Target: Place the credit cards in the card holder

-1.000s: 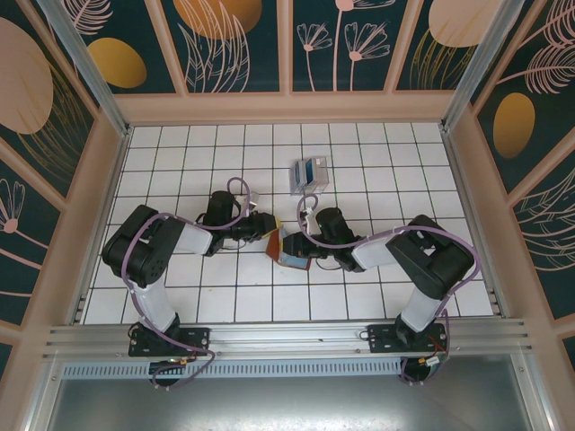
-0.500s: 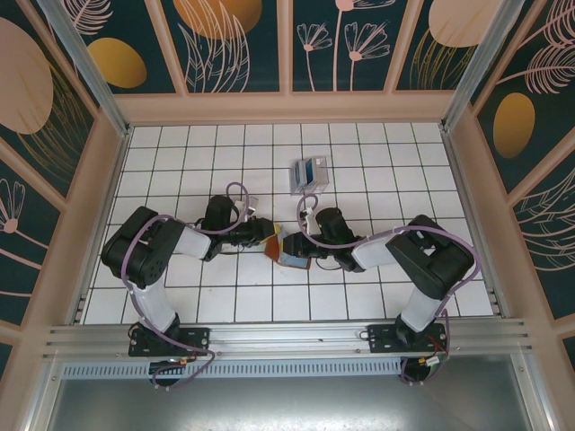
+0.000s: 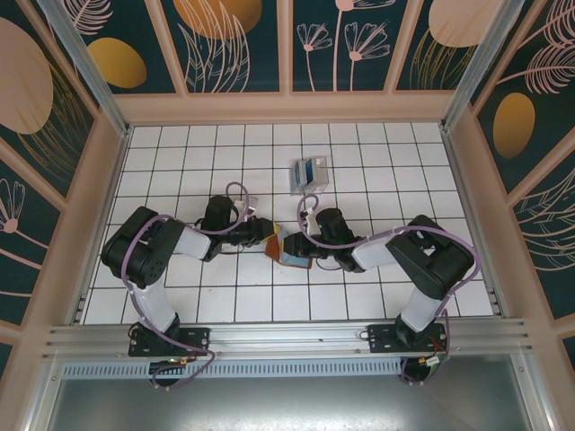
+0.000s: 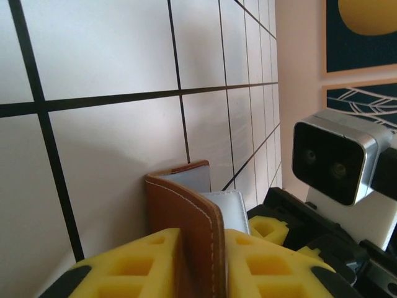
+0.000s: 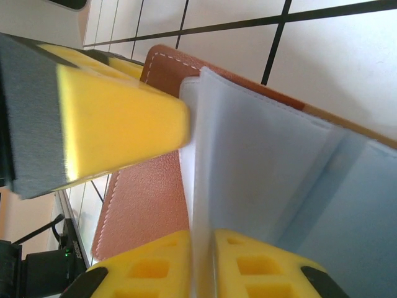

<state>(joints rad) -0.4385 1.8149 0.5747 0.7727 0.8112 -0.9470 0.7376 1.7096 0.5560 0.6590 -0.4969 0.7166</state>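
The card holder (image 3: 289, 253) is clamped by left fingers (image 4: 133, 264) and right fingers (image 5: 146, 267); the credit cards (image 3: 312, 169), upper centre, await insertion.

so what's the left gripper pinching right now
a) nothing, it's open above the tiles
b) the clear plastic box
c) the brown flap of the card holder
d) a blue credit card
c: the left gripper has a yellow pad on each side of the card holder, pinching its stitched brown flap.
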